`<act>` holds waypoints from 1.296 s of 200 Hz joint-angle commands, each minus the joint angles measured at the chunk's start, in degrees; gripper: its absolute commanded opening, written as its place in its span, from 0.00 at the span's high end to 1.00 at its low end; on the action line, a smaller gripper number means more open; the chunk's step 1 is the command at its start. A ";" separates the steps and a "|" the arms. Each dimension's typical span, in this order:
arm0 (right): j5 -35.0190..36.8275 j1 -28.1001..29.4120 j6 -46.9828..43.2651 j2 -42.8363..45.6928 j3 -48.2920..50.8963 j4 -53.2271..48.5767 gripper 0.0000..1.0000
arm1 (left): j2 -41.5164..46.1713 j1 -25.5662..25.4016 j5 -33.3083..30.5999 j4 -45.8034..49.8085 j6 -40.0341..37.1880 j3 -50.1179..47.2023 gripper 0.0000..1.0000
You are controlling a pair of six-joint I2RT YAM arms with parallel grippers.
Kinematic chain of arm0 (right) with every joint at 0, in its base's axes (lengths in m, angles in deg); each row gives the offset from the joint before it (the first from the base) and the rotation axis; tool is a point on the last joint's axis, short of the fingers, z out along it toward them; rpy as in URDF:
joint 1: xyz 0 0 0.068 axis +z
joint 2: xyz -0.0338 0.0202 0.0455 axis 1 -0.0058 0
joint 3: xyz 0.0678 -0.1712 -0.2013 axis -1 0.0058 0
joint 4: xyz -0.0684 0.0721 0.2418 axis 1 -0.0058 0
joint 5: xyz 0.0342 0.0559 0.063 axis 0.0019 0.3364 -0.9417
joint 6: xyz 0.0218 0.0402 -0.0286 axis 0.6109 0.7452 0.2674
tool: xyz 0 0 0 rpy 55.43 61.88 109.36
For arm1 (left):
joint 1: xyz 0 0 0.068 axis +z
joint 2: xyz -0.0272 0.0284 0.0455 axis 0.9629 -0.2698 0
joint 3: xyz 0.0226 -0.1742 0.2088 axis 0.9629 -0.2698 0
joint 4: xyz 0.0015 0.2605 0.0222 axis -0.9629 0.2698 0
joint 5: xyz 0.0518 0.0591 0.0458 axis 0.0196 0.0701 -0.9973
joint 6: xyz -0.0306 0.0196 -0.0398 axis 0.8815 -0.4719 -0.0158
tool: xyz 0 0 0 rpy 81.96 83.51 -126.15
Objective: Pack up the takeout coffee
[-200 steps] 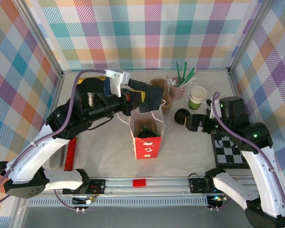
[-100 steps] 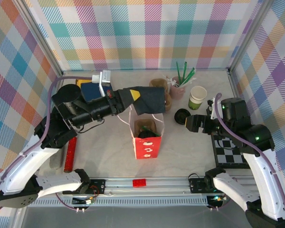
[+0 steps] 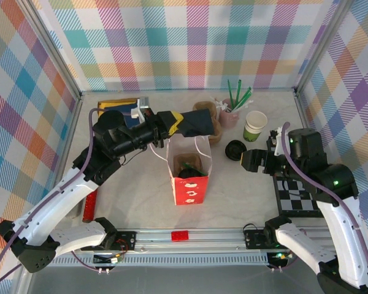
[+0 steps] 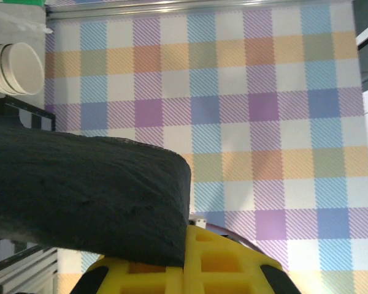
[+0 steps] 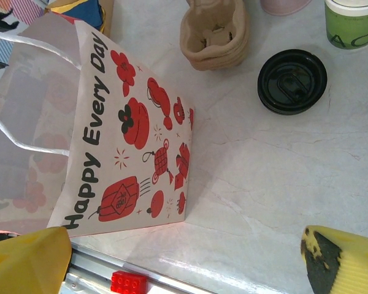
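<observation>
A white paper bag with red print stands open mid-table, also in the right wrist view. Inside it, a dark-green cup shape in brown card looks like the takeout coffee, mostly hidden. My left gripper hovers behind the bag's rim, shut on a dark folded sheet; the sheet lies across its yellow fingers. My right gripper is open and empty, right of the bag, high over the table. A loose black lid lies just beyond it.
A green cup with a white top, a pink cup of green straws and brown cup carriers stand behind the bag. A checkerboard lies at right, a red stick at left, a red brick on the front rail.
The left arm has folded lower and drawn back, carrying the dark sheet slightly right and toward the back of the bag. The right gripper has hardly moved.
</observation>
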 commanded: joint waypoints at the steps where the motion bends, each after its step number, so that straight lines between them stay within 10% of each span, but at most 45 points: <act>1: -1.23 -0.24 0.94 -0.63 -1.98 0.13 0.04 | 1.57 0.83 -0.73 -6.30 6.68 -1.26 1.00; 127: -1.85 -0.22 2.92 -1.99 -2.69 1.66 0.06 | 3.69 0.70 -7.86 -8.56 23.11 -12.55 1.00; 259: -1.01 -0.24 2.17 -1.56 -4.44 0.37 0.06 | -1.90 -7.35 -13.81 -9.61 21.21 -4.73 1.00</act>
